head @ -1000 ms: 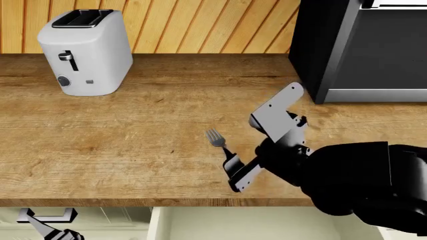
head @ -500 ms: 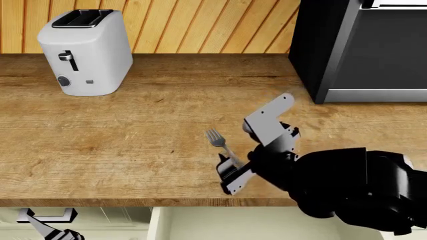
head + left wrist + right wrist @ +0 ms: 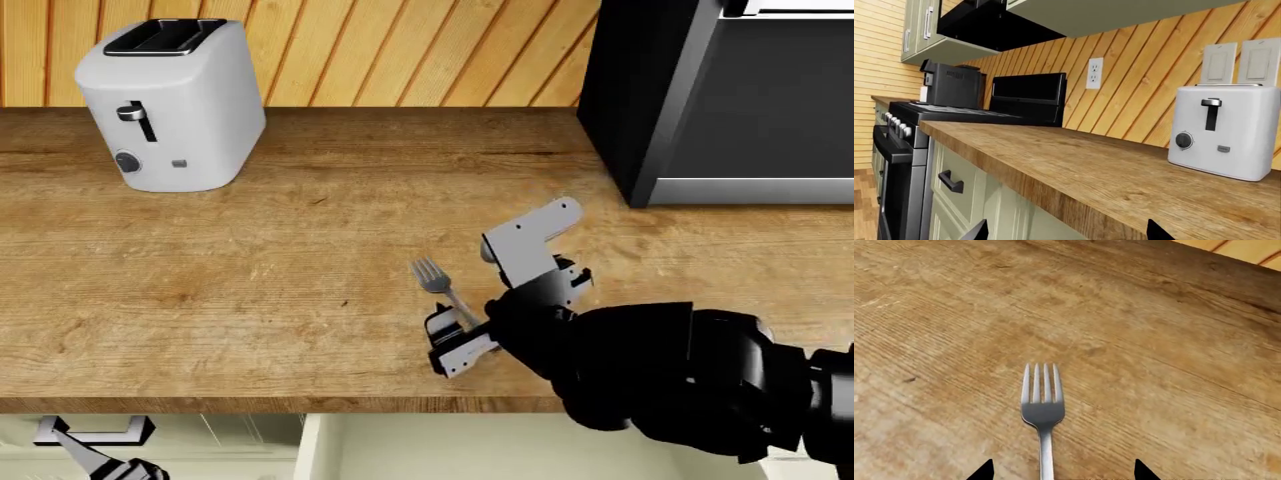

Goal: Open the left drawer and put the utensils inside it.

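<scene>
Wooden countertop (image 3: pixel 267 260), slanted plank wall (image 3: pixel 400 50), white toaster (image 3: pixel 171 104).

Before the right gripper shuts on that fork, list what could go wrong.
1. The fork lies flat on the wooden counter, so the right gripper may scrape the wood or slide over the thin handle.
2. It lies near the counter's front edge; a nudge could push it off.
3. The drawer below shows only partly, so a blind drop might miss it.
</scene>
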Controlling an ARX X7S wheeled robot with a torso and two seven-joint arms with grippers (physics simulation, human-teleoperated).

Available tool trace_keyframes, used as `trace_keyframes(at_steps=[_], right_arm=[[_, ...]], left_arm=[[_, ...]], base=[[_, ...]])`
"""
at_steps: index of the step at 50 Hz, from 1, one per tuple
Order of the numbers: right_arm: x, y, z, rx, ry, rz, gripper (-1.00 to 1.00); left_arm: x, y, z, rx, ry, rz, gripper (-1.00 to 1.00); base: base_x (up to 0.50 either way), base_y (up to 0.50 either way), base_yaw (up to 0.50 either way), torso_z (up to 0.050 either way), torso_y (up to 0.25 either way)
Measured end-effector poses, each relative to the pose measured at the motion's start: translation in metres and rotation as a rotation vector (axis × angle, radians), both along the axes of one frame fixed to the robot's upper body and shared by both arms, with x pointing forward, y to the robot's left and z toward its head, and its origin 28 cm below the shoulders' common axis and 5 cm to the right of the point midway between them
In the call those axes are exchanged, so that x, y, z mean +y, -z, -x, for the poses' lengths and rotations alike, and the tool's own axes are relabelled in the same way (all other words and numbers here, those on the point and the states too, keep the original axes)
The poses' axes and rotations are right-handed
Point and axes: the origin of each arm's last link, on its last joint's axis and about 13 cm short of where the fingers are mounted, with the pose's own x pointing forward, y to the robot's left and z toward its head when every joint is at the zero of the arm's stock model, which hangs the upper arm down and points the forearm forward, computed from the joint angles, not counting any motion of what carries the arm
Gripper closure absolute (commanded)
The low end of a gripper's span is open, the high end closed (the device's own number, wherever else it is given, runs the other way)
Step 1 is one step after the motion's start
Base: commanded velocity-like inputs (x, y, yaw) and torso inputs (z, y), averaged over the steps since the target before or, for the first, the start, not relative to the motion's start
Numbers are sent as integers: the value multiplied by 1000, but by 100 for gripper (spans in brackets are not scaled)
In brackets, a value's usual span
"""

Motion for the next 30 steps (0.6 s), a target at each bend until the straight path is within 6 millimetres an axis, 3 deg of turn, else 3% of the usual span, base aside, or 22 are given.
trace_keyframes(at_steps=[30], right_arm=[[17,15,-4,17,17,-2,-100]], left_arm=[[0,0,0,0,0,-1,-100]], base=[[0,0,0,0,0]])
